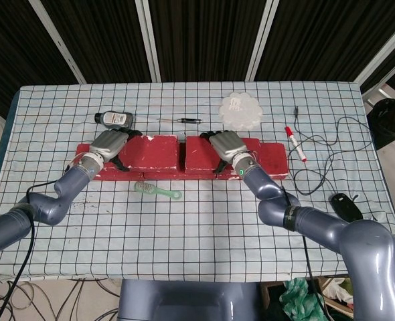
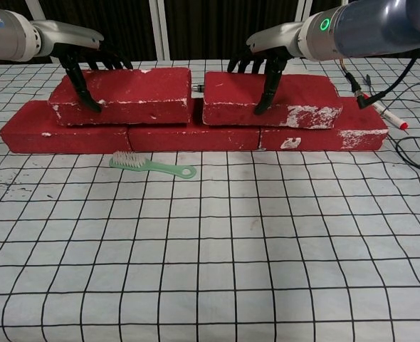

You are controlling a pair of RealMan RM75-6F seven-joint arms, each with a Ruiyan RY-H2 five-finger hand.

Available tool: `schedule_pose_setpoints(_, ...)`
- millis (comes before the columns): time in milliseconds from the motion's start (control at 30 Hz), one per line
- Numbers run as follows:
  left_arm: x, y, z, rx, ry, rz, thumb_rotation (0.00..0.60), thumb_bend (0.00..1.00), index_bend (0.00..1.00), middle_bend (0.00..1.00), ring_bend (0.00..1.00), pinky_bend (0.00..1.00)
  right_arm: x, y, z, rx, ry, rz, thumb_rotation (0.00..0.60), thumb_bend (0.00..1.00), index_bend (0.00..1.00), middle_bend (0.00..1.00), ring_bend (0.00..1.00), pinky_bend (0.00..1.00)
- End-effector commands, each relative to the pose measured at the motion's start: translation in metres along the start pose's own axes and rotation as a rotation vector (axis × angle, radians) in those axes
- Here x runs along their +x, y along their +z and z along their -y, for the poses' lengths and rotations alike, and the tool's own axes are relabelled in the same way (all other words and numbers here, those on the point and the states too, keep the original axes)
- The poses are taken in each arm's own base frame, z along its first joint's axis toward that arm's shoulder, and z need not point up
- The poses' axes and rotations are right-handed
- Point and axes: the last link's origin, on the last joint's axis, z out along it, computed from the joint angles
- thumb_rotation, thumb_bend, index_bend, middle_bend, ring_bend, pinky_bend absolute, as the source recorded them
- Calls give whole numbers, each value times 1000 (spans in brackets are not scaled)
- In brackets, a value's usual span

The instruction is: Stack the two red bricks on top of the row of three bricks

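On the checked tablecloth (image 2: 217,235) the left hand (image 1: 108,144) is clamped over the left upper red brick (image 2: 124,95), thumb down the near face and the other fingers hooked over the far edge, where their tips are hidden in both views. That brick sits on the row of three dark red bricks (image 2: 193,137), spanning the left and middle ones; the seam under it is covered. A narrow gap separates it from the right upper red brick (image 2: 270,100), which the right hand (image 1: 226,144) grips the same way, thumb on the front and fingers curled behind, out of sight. This brick lies across the middle and right bricks of the row.

Just in front of the row lies a pale green plastic brush (image 2: 151,166). Behind the bricks, mostly blocked in the chest view, sit a small grey bottle (image 1: 115,119), a thin dark pen (image 1: 189,121) and a white scalloped disc (image 1: 241,110). At the right lie a red-and-white marker (image 1: 294,144) and a loose black cable (image 1: 321,157); the dark object near the table edge is a computer mouse.
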Motion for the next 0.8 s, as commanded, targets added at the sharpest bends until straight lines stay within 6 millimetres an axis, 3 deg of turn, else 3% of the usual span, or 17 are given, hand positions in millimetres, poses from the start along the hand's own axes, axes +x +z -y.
schedule_pose_setpoints(33, -1, 1, -1, 2, 3, 6, 600, 167, 154, 188, 77, 163, 0, 0, -1, -3, 0, -1, 600, 162, 141, 218, 229, 227)
schedule_pose_setpoints(800, -1, 3, -8, 32, -14, 22, 600, 144, 144, 183, 77, 163, -2, 1, -2, -6, 10, -2, 600, 162, 141, 217, 229, 227)
